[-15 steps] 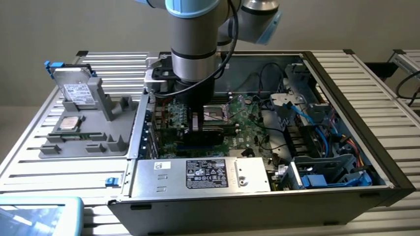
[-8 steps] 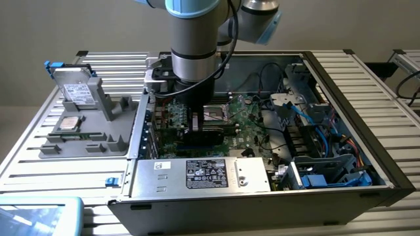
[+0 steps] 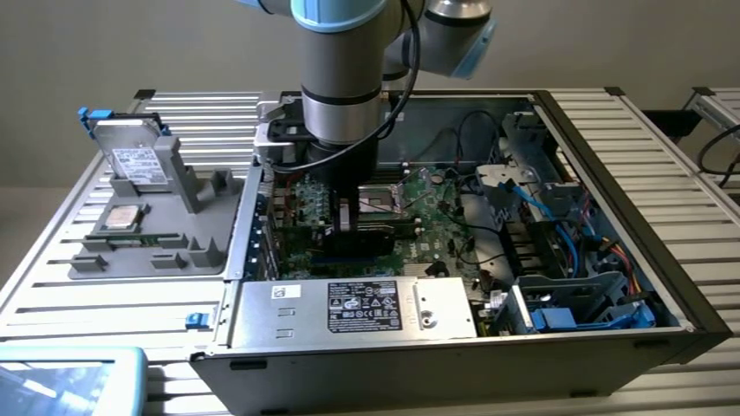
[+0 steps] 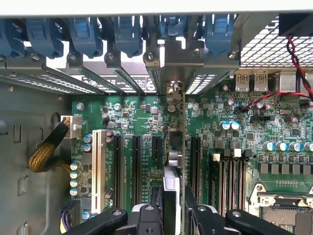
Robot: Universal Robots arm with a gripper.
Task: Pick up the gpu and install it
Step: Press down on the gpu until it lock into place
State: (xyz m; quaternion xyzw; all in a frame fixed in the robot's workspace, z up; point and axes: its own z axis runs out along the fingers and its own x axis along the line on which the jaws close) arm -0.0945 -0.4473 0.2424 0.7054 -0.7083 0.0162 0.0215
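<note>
The hand [image 4: 173, 208] is down inside the open computer case [image 3: 601, 156], its fingers [image 4: 146, 215] drawn in narrow on the gpu [image 4: 182, 142], which stands on edge between them, seen edge-on in the wrist view as a thin green line running toward the rear slot brackets [image 4: 122, 73]. In the exterior view the arm [image 3: 341, 78] descends over the motherboard [image 3: 434, 217], left of the processor socket [image 3: 376, 201], with the card's lower edge low over the expansion slots [image 4: 137, 166]; whether it has entered 1 of them cannot be told.

The card looks light and stiff yet fragile: thin board, small soldered parts, an exposed contact edge. It is best gripped on the bare top edge, squeezed across its flat faces, away from the dark components and the silver bracket end. Any tilt would likely bind it in the slot. On the bench, left of the case, a gray fixture [image 3: 151, 251] holds a hard drive [image 3: 133, 160].
</note>
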